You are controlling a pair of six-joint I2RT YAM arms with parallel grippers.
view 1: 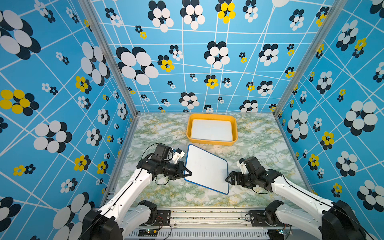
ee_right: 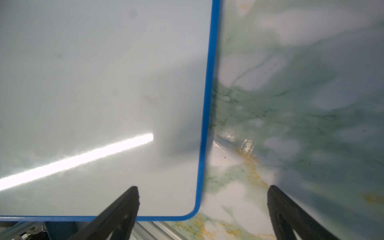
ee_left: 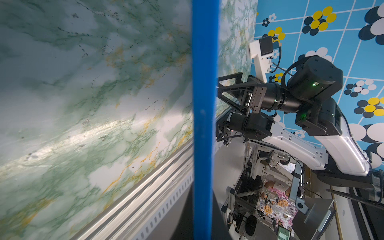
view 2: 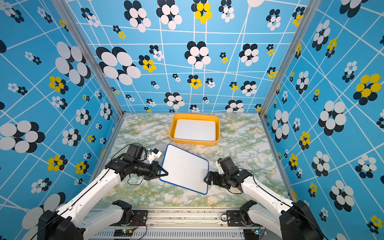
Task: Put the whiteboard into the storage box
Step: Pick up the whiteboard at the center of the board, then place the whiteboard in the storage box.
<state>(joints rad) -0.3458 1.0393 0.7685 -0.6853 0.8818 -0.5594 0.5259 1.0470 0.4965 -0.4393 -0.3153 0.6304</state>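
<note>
Jaws of the left gripper (view 1: 188,173) are closed tight on the whiteboard (view 1: 206,168), pinching its left edge close to the near-left corner. That whiteboard sits in the middle of the bench (view 1: 259,145), between the two arms and skewed. Its long axis seems to run across from gripper to gripper, though perspective leaves this unsure, and I cannot tell whether it is raised off the surface. Straight beyond it, by the bench's far edge, lies the box (view 1: 212,143), long side across, with a second board (view 1: 212,129) flat inside. The whiteboard's far-left corner is just beside the box's near wall. The right gripper (view 1: 227,179) stands wide open and holds nothing. It straddles the whiteboard's right edge near the near-right corner, one finger over the white face, the other over bare bench. Travel to the box leads away from both arms and likely needs a slight turn to square the whiteboard with it.
</note>
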